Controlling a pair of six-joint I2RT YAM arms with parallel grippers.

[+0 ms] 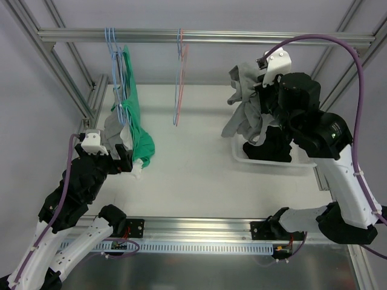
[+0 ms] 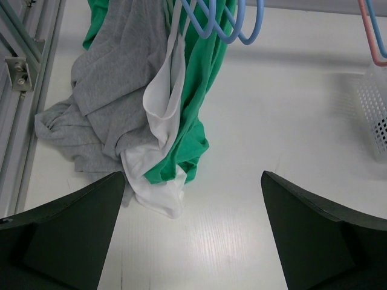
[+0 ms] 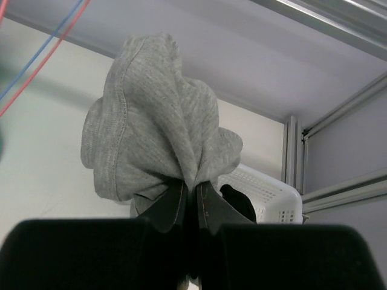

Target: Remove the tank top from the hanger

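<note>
My right gripper (image 1: 256, 77) is shut on a bunched grey tank top (image 1: 243, 107), which hangs from it over the left end of the white basket (image 1: 239, 156). In the right wrist view the grey tank top (image 3: 151, 115) swells out above the closed right gripper (image 3: 195, 190). An empty pink hanger (image 1: 179, 78) hangs from the top rail (image 1: 242, 37). My left gripper (image 1: 128, 162) stands open low at the left. Nothing lies between the tips of the left gripper (image 2: 193, 178), which sit just short of the clothes hanging there.
Blue hangers (image 1: 115, 51) at the rail's left carry a green garment (image 1: 139, 130), a grey one (image 2: 115, 78) and a white one (image 2: 166, 90), all drooping onto the table. The basket holds black clothes (image 1: 270, 149). Frame posts stand at both sides.
</note>
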